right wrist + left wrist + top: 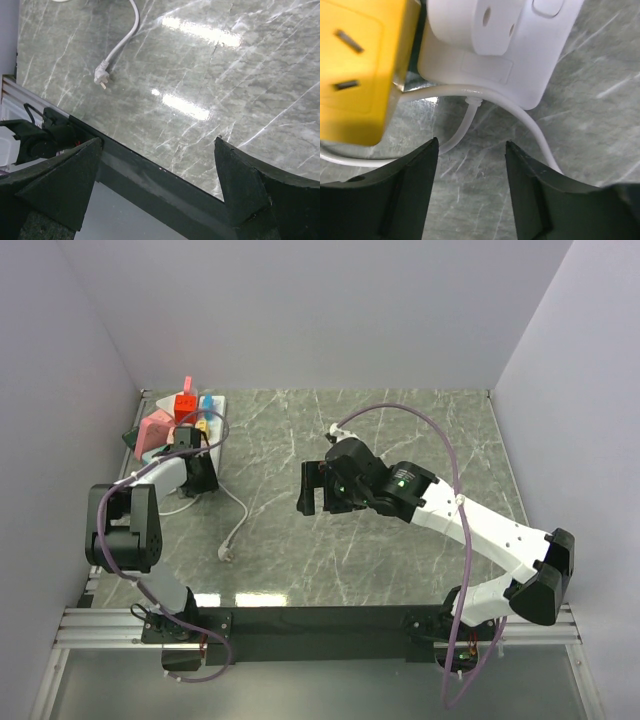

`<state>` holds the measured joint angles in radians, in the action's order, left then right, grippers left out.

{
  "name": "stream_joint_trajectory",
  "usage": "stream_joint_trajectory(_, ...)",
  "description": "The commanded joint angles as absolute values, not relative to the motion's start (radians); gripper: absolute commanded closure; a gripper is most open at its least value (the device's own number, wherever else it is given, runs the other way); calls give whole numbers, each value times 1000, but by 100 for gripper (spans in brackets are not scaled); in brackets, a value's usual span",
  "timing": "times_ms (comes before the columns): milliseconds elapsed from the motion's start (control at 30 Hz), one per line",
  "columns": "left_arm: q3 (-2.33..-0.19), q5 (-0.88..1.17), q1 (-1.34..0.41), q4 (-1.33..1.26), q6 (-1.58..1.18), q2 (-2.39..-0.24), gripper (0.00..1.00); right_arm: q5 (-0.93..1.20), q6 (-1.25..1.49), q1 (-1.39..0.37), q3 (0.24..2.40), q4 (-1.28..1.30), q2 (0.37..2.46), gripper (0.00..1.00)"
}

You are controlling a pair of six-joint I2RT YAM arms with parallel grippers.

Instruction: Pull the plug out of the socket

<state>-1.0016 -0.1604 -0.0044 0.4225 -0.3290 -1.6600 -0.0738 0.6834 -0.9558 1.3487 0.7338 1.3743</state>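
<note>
1. Right gripper (pixel 159 142): fingers apart, holding nothing. It hovers over the bare middle of the table (pixel 400 440), well apart from the socket strip, and takes no part in the pull at this stage.

2. Loose cord plug (pixel 101 78): lies flat on the table toward the near left, pins exposed. It is the free end of the white cable (pixel 495 97), which runs back to the strip. It is not seated in anything.

3. Left gripper (pixel 470 147): fingers apart, clamped on nothing. It sits low over the table just short of the end of the power strip (pixel 490 70), with the cable passing in front of the fingertips.

4. Yellow plug block (pixel 355 70): stands just beside the strip's end, left of the gripper's line. Whether it is seated in a socket cannot be told from the wrist view.

5. Far end of the strip: a pink plug (pixel 155 430), a red plug (pixel 186 405) and a blue plug (pixel 207 403) stand on the strip at the far left of the table.

Status: approach is still under way. No plug is gripped and none looks withdrawn. Selection, closing and pulling are left to do.
</note>
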Motion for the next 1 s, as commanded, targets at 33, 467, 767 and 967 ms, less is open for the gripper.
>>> stream_joint_trajectory(33,-977,-182,-5,371,-313,-1710,41,-64,687,-927,1344,719,1330,1)
stream_joint_trajectory(467,-1011,-164,-93,406,-351,-1783,99,-72,669,-882,1332,739,1302,2)
stream_joint_trajectory(767,-965,-9,-365,428,-587,-1755,99,-78,650,-769,1266,741,1269,2)
stream_joint_trajectory(967,-1008,66,-629,414,-699,-1819,99,-84,634,-635,1192,744,1227,2)
